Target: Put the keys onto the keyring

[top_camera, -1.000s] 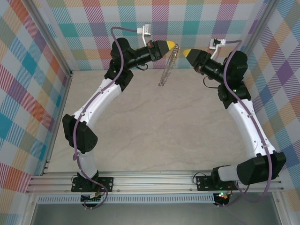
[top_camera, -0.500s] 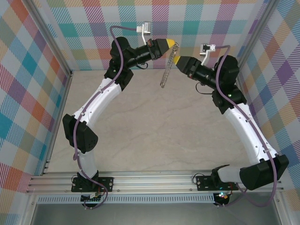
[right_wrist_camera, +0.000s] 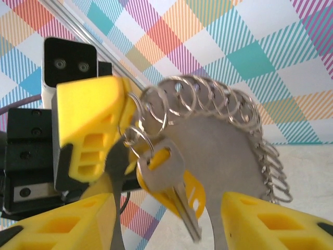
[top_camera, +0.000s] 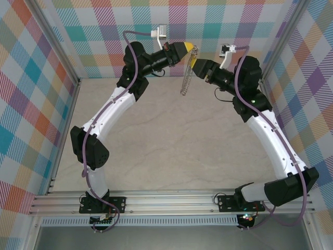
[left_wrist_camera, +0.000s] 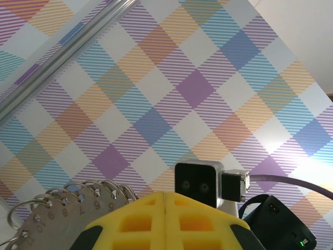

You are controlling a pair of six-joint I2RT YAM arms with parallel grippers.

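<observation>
The key, its silver blade backed by a yellow head, dangles from a small split ring at the rim of the keyring, a grey metal plate edged with many wire loops, in the right wrist view. The small ring appears to be linked through one of those loops, so the threading looks done or very nearly so; whether the link is fully seated cannot be told from these views, and what seems left is to let go and set the assembly down. The left gripper is clamped tight on the keyring's edge and holds it in mid-air, high at the back of the cell, and from above the ring hangs limply below the yellow tip. The right gripper faces it at close range, jaws parted about halfway and gripping nothing. Its fingers stand on either side of the key's blade, which hangs down between them without visibly touching either one. The key thus lies just ahead of and between the right pincer's tips and right beside the left pincer's finger. The table lies well below, with the plaid wall behind the arms.
</observation>
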